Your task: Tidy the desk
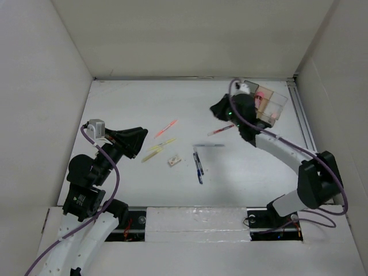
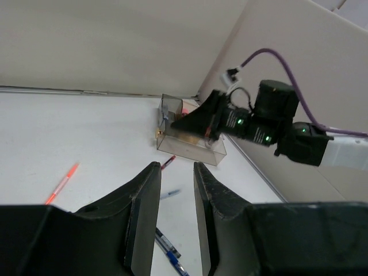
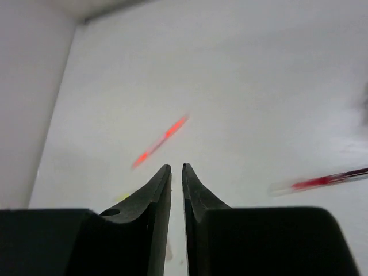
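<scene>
The desk (image 1: 144, 109) lies below both grippers: left gripper (image 2: 175, 172) part open (empty), right gripper (image 3: 177, 172) nearly closed, empty

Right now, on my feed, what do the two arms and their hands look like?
Both arms have white lower links and black joint housings, each trailed by a purple cable. The left hand has two matte black tapered fingers, with a small grey camera block on the wrist. The right hand has the same black pointed fingers; green indicator lights glow on its black wrist housing.
</scene>
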`<act>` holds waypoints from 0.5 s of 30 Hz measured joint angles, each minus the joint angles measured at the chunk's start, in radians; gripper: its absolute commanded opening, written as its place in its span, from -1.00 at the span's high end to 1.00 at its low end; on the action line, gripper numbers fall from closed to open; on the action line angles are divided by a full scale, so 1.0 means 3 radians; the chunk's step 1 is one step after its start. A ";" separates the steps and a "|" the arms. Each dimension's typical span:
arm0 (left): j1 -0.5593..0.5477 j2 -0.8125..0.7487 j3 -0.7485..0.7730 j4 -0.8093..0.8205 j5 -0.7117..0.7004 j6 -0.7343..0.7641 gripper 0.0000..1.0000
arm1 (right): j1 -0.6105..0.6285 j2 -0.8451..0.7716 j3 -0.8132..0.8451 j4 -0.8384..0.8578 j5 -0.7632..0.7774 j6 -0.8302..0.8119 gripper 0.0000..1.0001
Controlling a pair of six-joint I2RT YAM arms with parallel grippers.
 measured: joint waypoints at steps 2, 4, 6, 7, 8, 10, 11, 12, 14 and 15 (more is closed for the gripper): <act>0.0000 0.0001 0.0000 -0.0001 0.0001 0.0000 0.48 | 0.0507 0.0142 0.0000 -0.0009 0.0060 -0.0116 0.44; 0.0000 0.0001 0.0000 -0.0001 0.0001 0.0000 0.47 | 0.0921 0.0308 0.0000 -0.0031 0.0145 -0.0200 0.15; 0.0000 0.0001 0.0000 0.0000 0.0000 0.0000 0.46 | 0.1301 0.0481 0.0001 -0.0058 0.0273 -0.0284 -0.42; 0.0000 0.0001 0.0000 -0.0001 0.0000 0.0000 0.46 | 0.1457 0.0572 0.0011 -0.0094 0.0328 -0.0323 -0.51; 0.0000 0.0001 0.0000 -0.0001 0.0001 0.0000 0.46 | 0.1588 0.0671 0.0045 -0.0155 0.0373 -0.0350 -0.65; 0.0000 0.0000 0.0000 -0.0001 0.0000 0.0000 0.44 | 0.1774 0.0879 0.0155 -0.0286 0.0496 -0.0376 -0.78; 0.0000 0.0000 0.0000 -0.0001 -0.0001 0.0000 0.44 | 0.1836 0.0971 0.0200 -0.0322 0.0566 -0.0384 -0.86; 0.0000 -0.0004 0.0000 -0.0001 -0.0005 0.0000 0.44 | 0.1915 0.1064 0.0247 -0.0346 0.0665 -0.0403 -0.87; 0.0000 -0.0009 0.0000 0.0000 -0.0010 0.0000 0.44 | 0.2021 0.1225 0.0301 -0.0384 0.0825 -0.0443 -0.89; 0.0000 -0.0009 0.0000 -0.0001 -0.0009 0.0000 0.44 | 0.2069 0.1291 0.0318 -0.0403 0.0889 -0.0459 -0.93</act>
